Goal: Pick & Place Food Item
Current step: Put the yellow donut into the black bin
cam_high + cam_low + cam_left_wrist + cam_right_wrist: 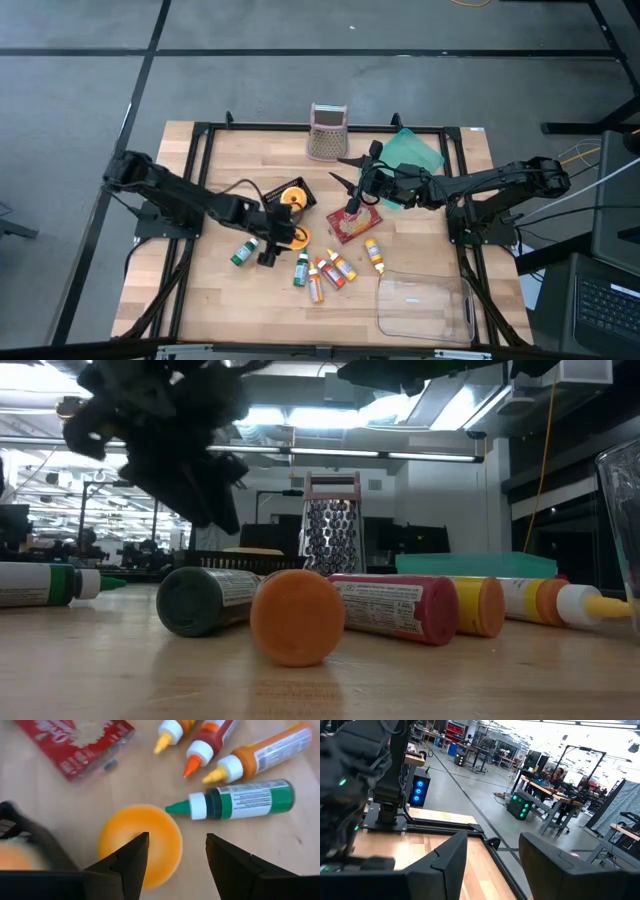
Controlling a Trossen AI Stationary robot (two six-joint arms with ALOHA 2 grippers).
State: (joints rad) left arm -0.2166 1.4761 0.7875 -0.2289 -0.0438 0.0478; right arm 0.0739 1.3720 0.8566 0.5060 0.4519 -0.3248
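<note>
An orange (142,845) lies on the wooden table (200,290); it also shows in the high view (300,237) and the low view (297,617). My left gripper (177,837) hangs open just above it, slanting down, its fingers clear of the fruit; the low view shows this gripper (190,470) well off the table. Next to the orange is a black holder (285,190) with another orange thing in it. My right gripper (338,170) stands open and level, high over the red box (355,222); in its own view (492,840) nothing is between the fingers.
Several squeeze bottles lie near the orange: a green one (240,800), orange and red ones (335,270), another green one (243,252). A metal grater (327,130) and a green plastic tray are at the far edge, a clear container (425,305) at the near right.
</note>
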